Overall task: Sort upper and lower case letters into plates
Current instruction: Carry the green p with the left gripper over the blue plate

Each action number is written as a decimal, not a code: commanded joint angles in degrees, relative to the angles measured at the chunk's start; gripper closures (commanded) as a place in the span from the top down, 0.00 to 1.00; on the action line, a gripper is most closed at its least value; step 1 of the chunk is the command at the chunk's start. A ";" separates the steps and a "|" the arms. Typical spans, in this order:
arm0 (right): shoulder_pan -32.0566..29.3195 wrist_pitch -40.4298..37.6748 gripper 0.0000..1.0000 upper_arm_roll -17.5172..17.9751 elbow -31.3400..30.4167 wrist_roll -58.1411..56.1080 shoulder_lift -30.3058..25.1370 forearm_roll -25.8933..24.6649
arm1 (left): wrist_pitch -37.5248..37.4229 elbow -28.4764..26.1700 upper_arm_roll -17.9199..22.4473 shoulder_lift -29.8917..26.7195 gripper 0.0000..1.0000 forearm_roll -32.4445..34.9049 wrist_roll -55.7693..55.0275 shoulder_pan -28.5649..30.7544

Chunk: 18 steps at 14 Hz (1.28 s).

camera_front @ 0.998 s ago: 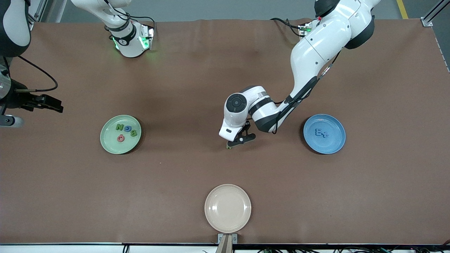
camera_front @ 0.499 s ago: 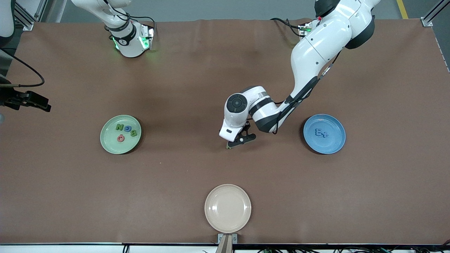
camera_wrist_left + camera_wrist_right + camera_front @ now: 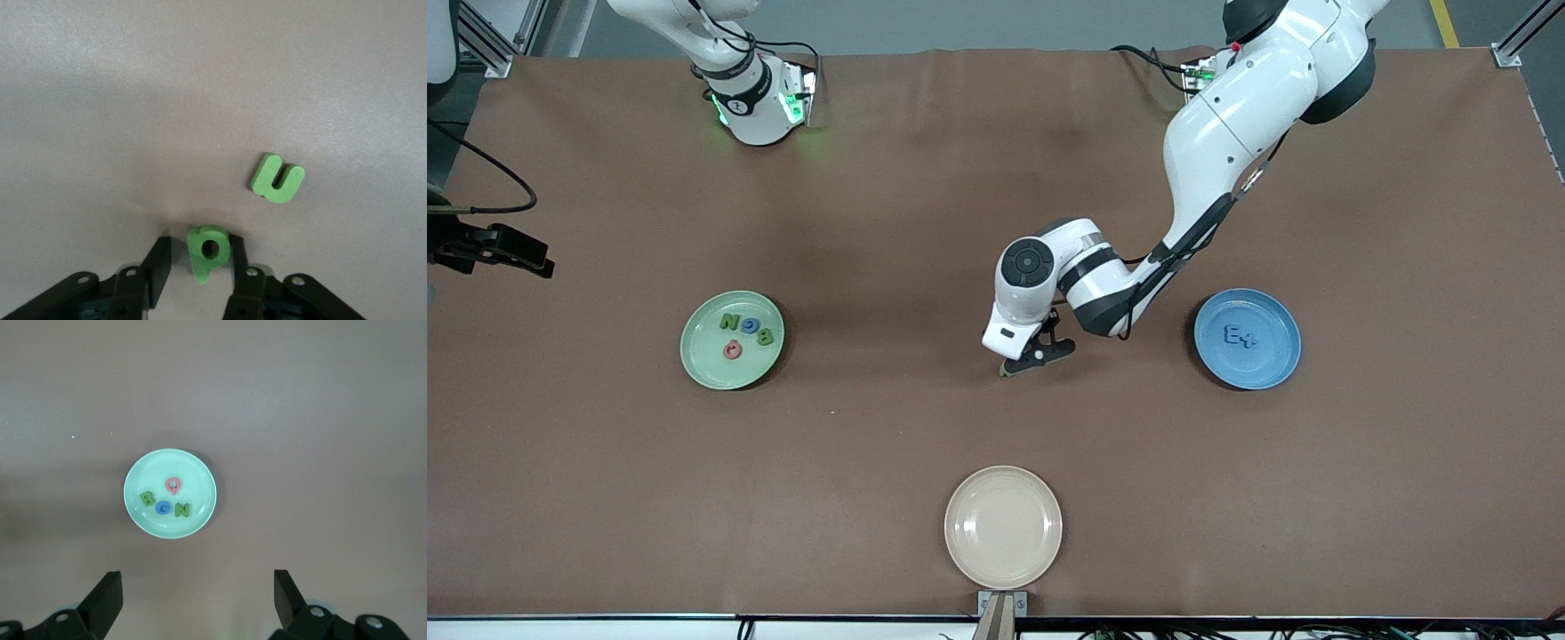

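Observation:
My left gripper (image 3: 1035,357) is low on the table mid-way between the plates, open around a green p (image 3: 209,252). One finger (image 3: 235,250) touches the p; the other finger (image 3: 159,261) stands off it. A green u (image 3: 278,179) lies on the table close by. The pale green plate (image 3: 716,366) holds green N (image 3: 730,322), blue G (image 3: 749,325), green B (image 3: 766,337) and pink-red Q (image 3: 733,350). The blue plate (image 3: 1270,360) holds blue E (image 3: 1232,334) and x (image 3: 1249,339). My right gripper (image 3: 534,260) is open and empty, high over the table edge at the right arm's end.
A cream-beige plate (image 3: 1003,526) sits empty at the table edge nearest the front camera. The right wrist view shows the green plate (image 3: 148,477) from high up. The left arm's forearm (image 3: 1209,160) stretches over the table between its base and the middle.
The right gripper has pulled back toward the table edge at the right arm's end. The left gripper has stayed low over the p, almost still.

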 commanded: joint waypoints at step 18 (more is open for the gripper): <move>-3.29 -2.99 1.00 1.20 -2.92 -0.58 -5.96 2.89 | -10.85 -17.26 -25.18 -10.98 0.04 1.53 10.61 34.47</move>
